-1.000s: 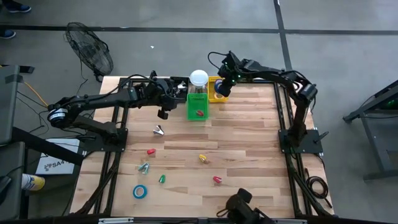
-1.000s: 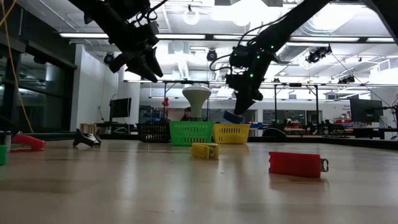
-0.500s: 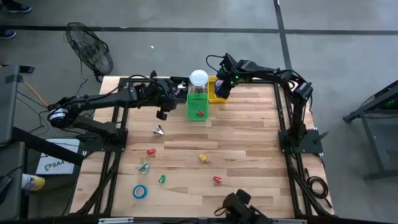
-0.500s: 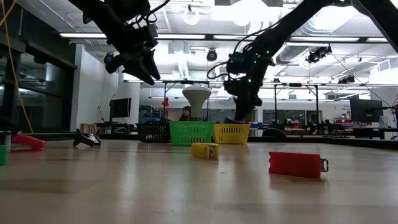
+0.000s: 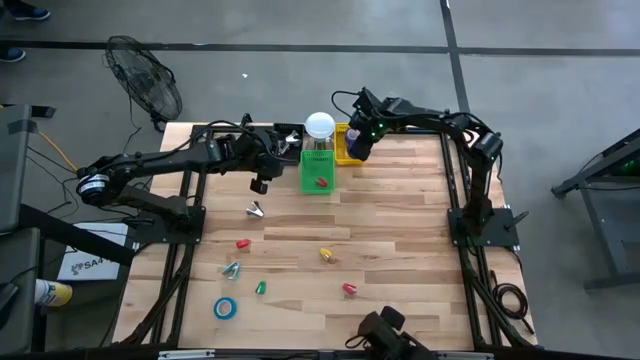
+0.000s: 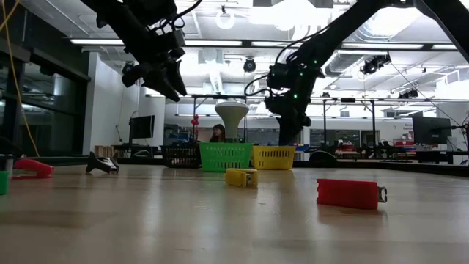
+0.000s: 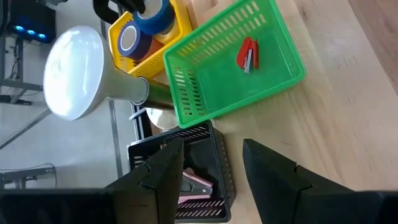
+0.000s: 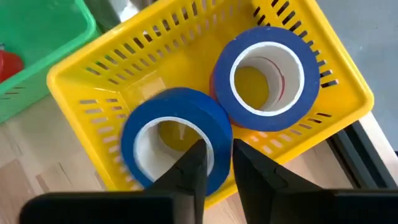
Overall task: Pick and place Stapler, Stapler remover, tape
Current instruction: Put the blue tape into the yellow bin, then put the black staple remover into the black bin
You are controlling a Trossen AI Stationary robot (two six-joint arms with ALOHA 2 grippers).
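The right gripper (image 8: 211, 163) hangs over the yellow basket (image 8: 336, 84), its two dark fingers pinched on the near wall of a blue tape roll (image 8: 171, 138), one finger inside the ring's open centre and one outside. That roll is smooth and glossy with a pale inner core and sits tilted over the basket's slotted plastic floor. A second blue tape ring (image 8: 267, 78) lies flat in the basket just beside it, edges touching.

In the high view this basket is at upper centre, next to a green slotted basket (image 5: 318, 172) holding a small red stapler (image 7: 247, 55). A white round-topped jar (image 5: 319, 126) stands behind the green basket.

The left gripper (image 7: 211, 163) hovers above a black mesh basket (image 7: 214, 186), fingers apart and empty. Another blue tape ring (image 5: 225, 308) lies flat on the wood-plank table (image 5: 400, 220) at lower left.
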